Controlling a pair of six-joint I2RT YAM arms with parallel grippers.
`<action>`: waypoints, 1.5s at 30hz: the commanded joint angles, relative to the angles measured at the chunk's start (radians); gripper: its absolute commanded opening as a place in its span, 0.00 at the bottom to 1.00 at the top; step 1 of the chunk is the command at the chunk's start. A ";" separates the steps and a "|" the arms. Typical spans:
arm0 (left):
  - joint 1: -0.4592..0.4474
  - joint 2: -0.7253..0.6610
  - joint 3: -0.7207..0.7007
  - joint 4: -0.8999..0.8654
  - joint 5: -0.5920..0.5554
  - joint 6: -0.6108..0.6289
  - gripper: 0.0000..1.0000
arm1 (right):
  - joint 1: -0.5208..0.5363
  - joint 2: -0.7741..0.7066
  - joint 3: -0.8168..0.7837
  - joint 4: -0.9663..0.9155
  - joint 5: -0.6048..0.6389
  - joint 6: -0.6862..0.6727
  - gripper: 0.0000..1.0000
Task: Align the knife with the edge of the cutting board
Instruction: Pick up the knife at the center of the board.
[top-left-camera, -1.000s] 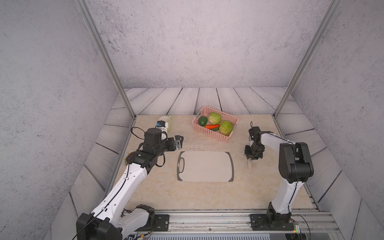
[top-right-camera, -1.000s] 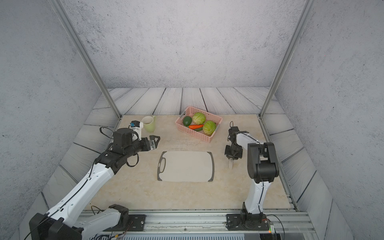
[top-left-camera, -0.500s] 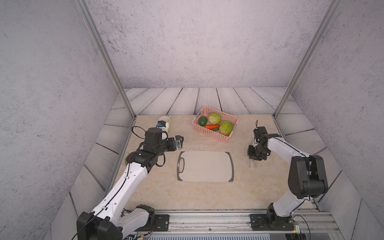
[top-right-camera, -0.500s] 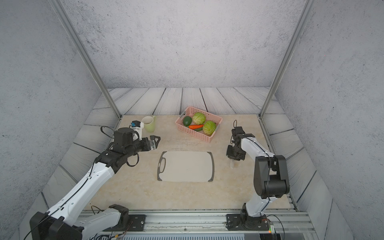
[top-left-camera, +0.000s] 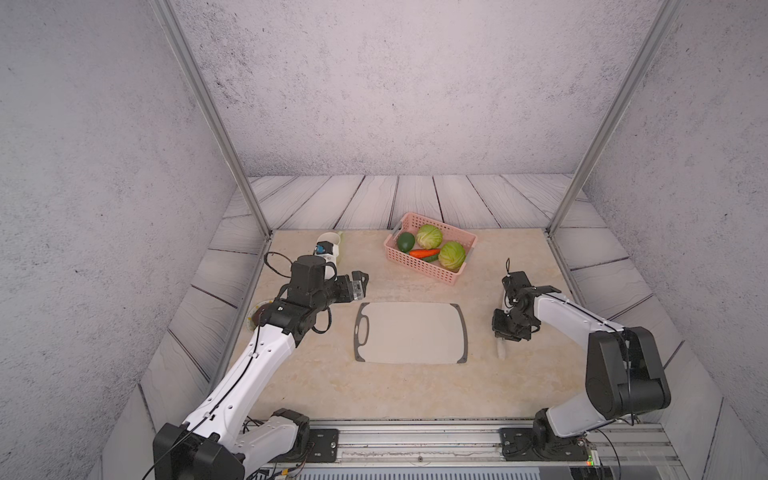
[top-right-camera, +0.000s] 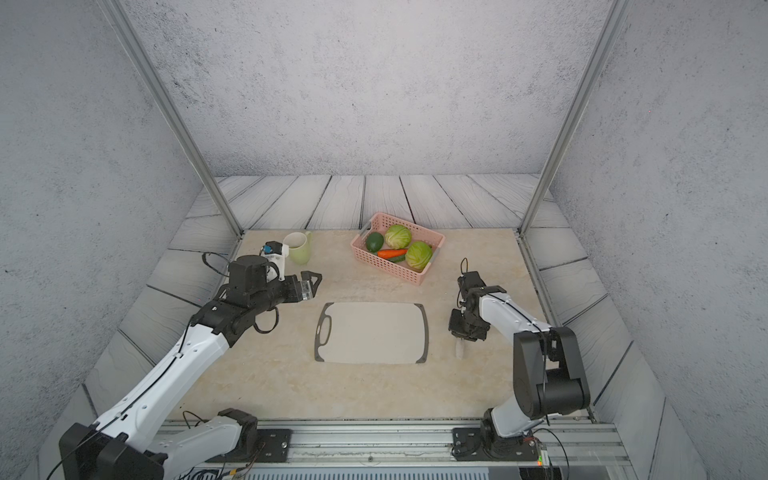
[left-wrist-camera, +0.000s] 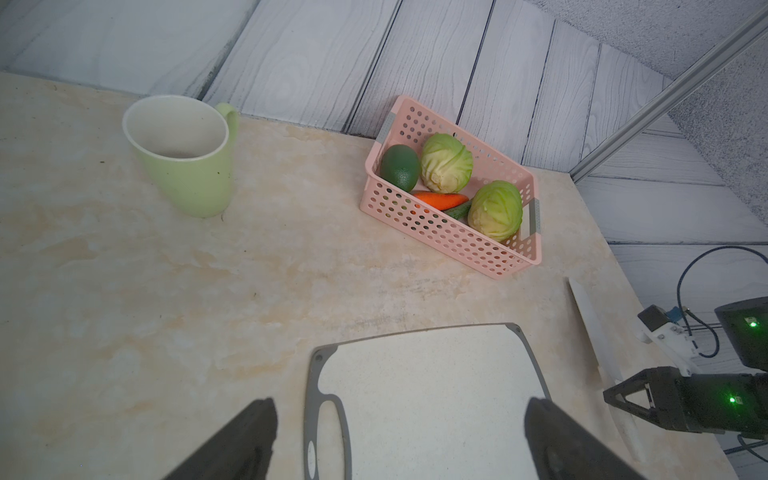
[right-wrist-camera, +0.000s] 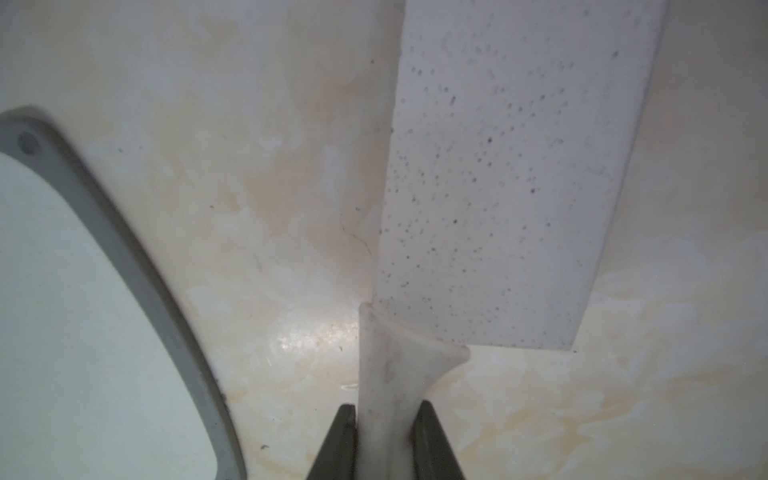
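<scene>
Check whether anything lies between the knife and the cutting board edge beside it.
Nothing visible does. The right gripper grips the knife by its handle; only bare tabletop separates it from the cutting board.

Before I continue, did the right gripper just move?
Yes. The right gripper shifted toward the camera, from level with the cutting board's far corner to its middle.

No legible text or labels anywhere

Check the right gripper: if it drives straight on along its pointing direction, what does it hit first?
Likely the table itself: the right gripper, shut on the knife handle, points down beside the cutting board. Clearance under the handle is unclear.
</scene>
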 joint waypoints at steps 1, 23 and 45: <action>-0.006 -0.003 0.030 -0.007 -0.002 0.013 0.98 | 0.019 -0.007 -0.020 0.011 -0.006 0.022 0.00; -0.018 -0.010 0.028 -0.010 -0.019 0.022 0.98 | 0.039 0.082 -0.028 0.001 -0.013 0.018 0.32; -0.020 -0.017 0.024 -0.010 -0.031 0.024 0.98 | 0.058 0.153 0.009 -0.014 0.053 0.074 0.41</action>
